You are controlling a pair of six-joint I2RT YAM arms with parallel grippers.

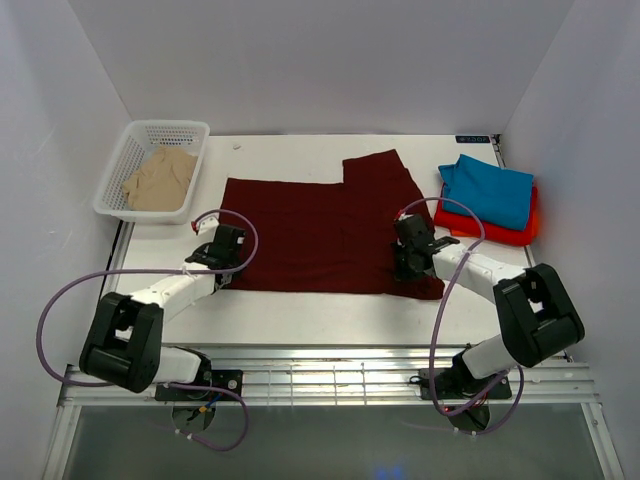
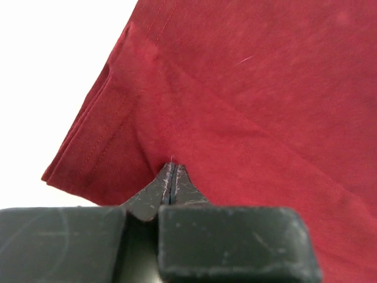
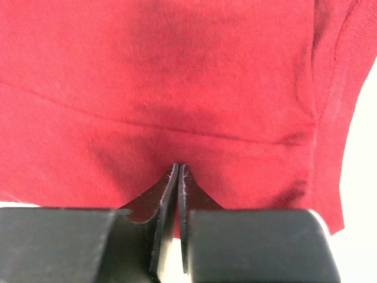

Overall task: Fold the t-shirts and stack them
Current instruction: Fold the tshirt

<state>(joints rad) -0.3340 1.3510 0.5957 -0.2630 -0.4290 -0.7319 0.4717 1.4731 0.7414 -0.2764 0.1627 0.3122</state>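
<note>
A white table (image 1: 300, 318) sits inside a white-walled enclosure, seen from above. A dark maroon t-shirt (image 1: 320, 235) lies spread flat across the table's middle, one sleeve pointing toward the back wall. The left gripper (image 1: 228, 258) rests on the shirt's near left edge and the right gripper (image 1: 410, 258) on its near right edge. In each wrist view the fingers (image 2: 152, 191) are pressed together, tips pinching maroon cloth that creases toward them. At the far right, a folded teal-blue t-shirt (image 1: 490, 190) sits on a folded red-orange t-shirt (image 1: 520, 232). At the far left, a crumpled beige t-shirt (image 1: 160, 180) lies in a white mesh basket (image 1: 165, 126).
</note>
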